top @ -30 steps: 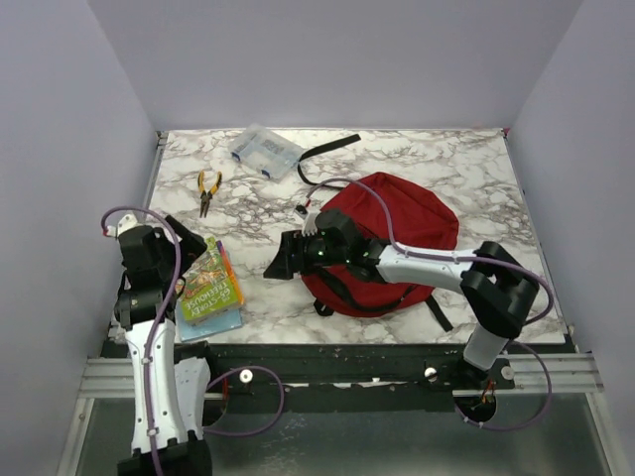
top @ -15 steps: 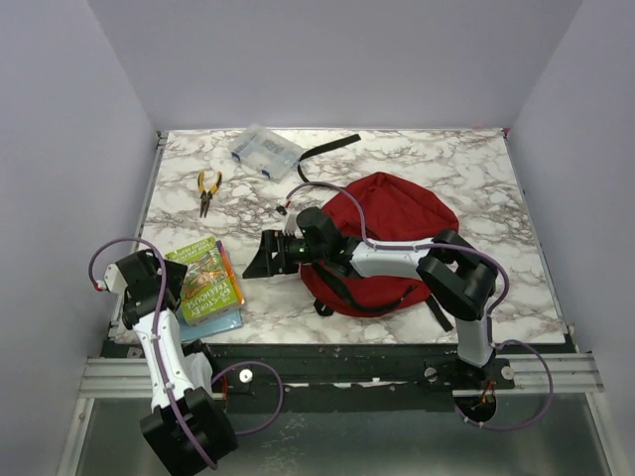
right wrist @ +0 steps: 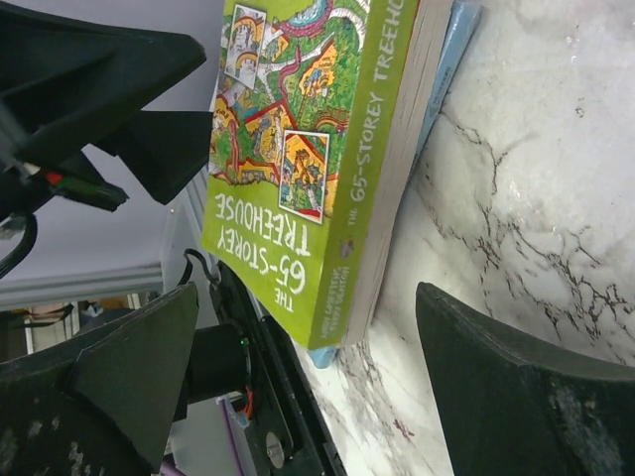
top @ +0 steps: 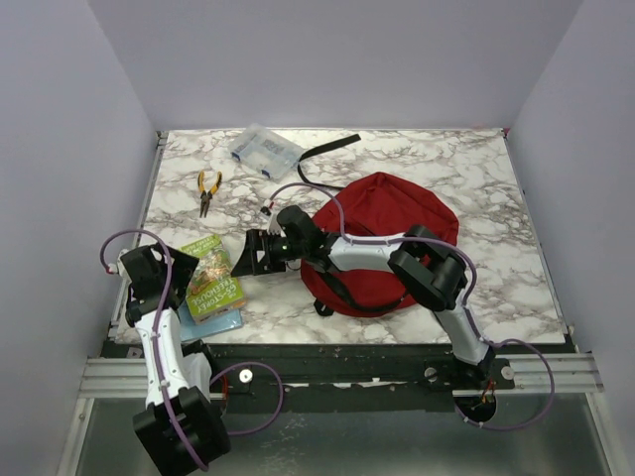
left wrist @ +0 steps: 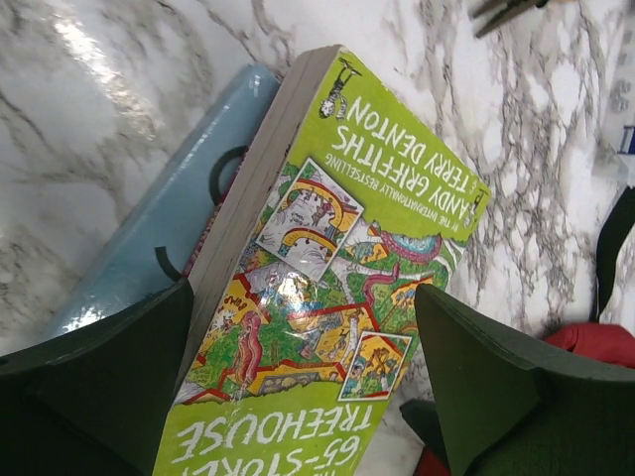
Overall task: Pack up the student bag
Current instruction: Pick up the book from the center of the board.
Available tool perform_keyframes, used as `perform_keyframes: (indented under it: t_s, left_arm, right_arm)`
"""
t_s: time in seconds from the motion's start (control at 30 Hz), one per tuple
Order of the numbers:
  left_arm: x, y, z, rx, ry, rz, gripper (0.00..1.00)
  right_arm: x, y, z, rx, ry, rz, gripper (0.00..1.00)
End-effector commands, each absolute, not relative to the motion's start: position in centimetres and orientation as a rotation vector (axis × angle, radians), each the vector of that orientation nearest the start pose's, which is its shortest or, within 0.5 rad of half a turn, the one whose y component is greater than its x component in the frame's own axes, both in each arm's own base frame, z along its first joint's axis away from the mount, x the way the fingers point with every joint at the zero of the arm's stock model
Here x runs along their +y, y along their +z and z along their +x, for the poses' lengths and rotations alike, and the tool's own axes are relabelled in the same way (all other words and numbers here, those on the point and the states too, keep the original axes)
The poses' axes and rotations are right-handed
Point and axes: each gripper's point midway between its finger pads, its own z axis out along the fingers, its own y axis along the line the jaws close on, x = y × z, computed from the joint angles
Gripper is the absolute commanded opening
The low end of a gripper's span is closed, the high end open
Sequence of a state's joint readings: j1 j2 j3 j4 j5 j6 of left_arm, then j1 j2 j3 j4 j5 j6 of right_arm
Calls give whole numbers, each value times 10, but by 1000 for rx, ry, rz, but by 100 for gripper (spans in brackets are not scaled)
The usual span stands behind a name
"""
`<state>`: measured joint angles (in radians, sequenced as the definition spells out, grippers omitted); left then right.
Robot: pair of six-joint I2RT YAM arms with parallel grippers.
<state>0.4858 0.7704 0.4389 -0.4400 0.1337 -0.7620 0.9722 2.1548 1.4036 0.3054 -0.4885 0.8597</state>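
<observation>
The dark red backpack (top: 397,218) lies right of the table's centre; its edge shows in the left wrist view (left wrist: 595,342). A green paperback (top: 213,280) rests tilted on a light blue book (top: 216,320) at the front left. My left gripper (top: 182,283) is open and at the left edge of the green book (left wrist: 337,268). Its left finger is against the page edge and its right finger stands just clear. My right gripper (top: 256,253) is open and empty, just right of the green book (right wrist: 308,149), above bare marble.
Yellow-handled pliers (top: 207,188) lie at the left back. A clear plastic box (top: 264,151) and a black strap (top: 327,149) lie at the back. The table's front edge and black rail run just in front of the books (right wrist: 268,397).
My right gripper has moved left from the backpack toward the books. My left gripper has come down beside the green book, which now sits tilted and turned on the blue one.
</observation>
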Motion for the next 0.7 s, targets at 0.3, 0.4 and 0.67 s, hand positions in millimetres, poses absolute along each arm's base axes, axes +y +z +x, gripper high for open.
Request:
perform_keyframes:
  t_s: [0.3,0.4,0.67]
  left_arm:
    - [13,73,250,2095,-549,-1138,95]
    - [12,73,250,2104,-554,-1136,95]
    - [15,86,254,2069,-541,-1089,93]
  right_arm:
    - [543,55,235,2433,1418,-471,94]
    - [539,55,233,2421,1435,-427,92]
    - [535,68,235,2404,1411,-443,90]
